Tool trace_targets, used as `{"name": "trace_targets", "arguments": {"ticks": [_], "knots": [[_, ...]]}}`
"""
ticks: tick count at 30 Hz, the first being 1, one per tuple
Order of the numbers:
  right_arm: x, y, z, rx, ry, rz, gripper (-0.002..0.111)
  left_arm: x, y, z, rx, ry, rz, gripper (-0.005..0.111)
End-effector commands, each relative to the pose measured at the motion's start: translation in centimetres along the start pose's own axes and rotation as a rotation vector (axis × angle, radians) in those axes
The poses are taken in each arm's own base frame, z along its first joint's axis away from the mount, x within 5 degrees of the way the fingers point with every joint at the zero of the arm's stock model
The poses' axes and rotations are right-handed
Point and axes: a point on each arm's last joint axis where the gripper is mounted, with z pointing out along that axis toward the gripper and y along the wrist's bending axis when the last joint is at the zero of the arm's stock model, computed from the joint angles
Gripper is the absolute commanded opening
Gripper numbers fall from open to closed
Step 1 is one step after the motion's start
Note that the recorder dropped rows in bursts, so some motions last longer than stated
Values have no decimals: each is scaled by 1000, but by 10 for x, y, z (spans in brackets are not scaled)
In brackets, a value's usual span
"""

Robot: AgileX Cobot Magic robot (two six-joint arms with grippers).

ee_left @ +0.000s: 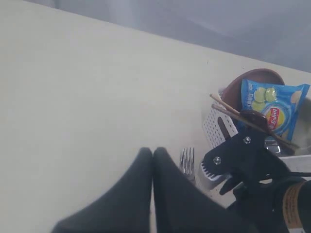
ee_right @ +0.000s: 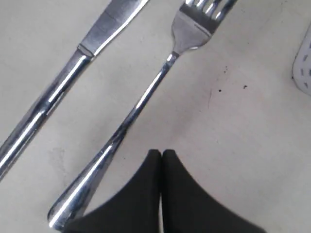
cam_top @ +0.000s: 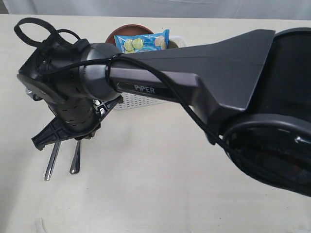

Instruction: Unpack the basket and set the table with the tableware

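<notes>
**Clerk:** What does the exterior view show?

**Inspector:** The right arm stretches across the table [cam_top: 155, 194]. The right gripper [cam_top: 41, 138] hangs with its fingers pressed together and holds nothing. Directly beneath it the knife [cam_top: 51, 162] and the fork [cam_top: 76, 159] lie flat on the table, side by side, with their handles showing past the fingertips. The basket [cam_top: 136, 101] stands just behind the wrist and is mostly hidden by the arm. The plate [cam_top: 129, 30] and a blue chip bag [cam_top: 143, 41] show inside it.

**Clerk:** And the left wrist view?

**Inspector:** The left gripper [ee_left: 153, 154] is pressed together and empty over bare table. Just ahead of its fingertips only the tines of the fork [ee_left: 187, 160] are visible. Beyond them are the right gripper [ee_left: 211, 164] and the basket [ee_left: 214, 128]. The chopsticks [ee_left: 228, 113] jut out over the basket's rim. The plate [ee_left: 257, 77] stands on edge inside it, with the chip bag [ee_left: 272, 109] in front.

**Clerk:** And the right wrist view?

**Inspector:** The right gripper [ee_right: 161, 155] has its fingers together with nothing between them. The fork [ee_right: 146, 97] lies just beside the fingertips without touching them. The knife [ee_right: 63, 80] lies on the far side of the fork. A corner of the basket [ee_right: 303, 63] shows on the gripper's opposite side, well apart.
</notes>
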Motion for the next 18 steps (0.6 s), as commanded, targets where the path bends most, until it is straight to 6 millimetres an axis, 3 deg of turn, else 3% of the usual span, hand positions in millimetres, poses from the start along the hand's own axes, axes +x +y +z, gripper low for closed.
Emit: {"name": "trace_targets", "arguments": {"ticks": [1, 9, 18], "knots": [[8, -4, 10, 20, 30, 3, -1, -1, -1, -2, 12, -4, -2, 0], [25, 4, 28, -33, 53, -4, -1, -1, -1, -2, 15, -4, -6, 0], [34, 28, 24, -64, 22, -62, -1, -1, -1, -2, 15, -4, -4, 0]]}}
